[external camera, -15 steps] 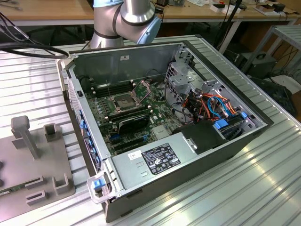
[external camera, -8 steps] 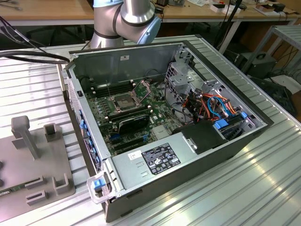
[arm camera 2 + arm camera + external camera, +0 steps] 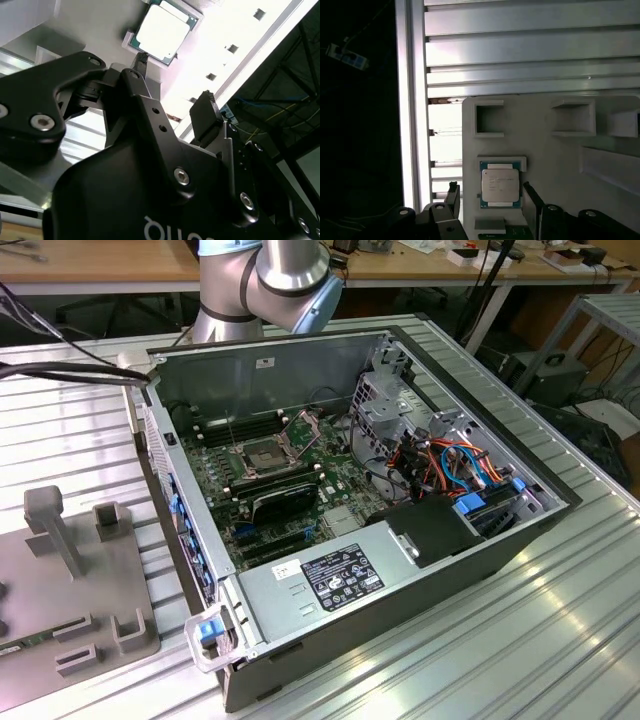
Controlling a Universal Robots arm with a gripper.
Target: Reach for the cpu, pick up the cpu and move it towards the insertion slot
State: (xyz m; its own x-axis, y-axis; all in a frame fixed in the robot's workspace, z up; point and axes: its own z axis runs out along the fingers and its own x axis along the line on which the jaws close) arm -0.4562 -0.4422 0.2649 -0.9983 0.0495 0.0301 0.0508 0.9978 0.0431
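We are hovering our gripper (image 3: 490,190) over the cpu (image 3: 501,184), which is lying flat in a recess of the grey fixture plate (image 3: 555,160) on the counter (image 3: 520,50). Our fingers (image 3: 453,195) are standing open, flanking the chip without touching it. The insertion slot (image 3: 262,455) is sitting inside the computer case (image 3: 420,590).

The cpu (image 3: 501,186) lies in a grey fixture (image 3: 545,160), seemingly untouched, between the spread fingers (image 3: 453,196) of the hand (image 3: 489,190).

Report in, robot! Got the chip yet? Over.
Fingers open, hovering over the cpu. It lies flat in the grey tray, ungrabbed. Nothing in the way.
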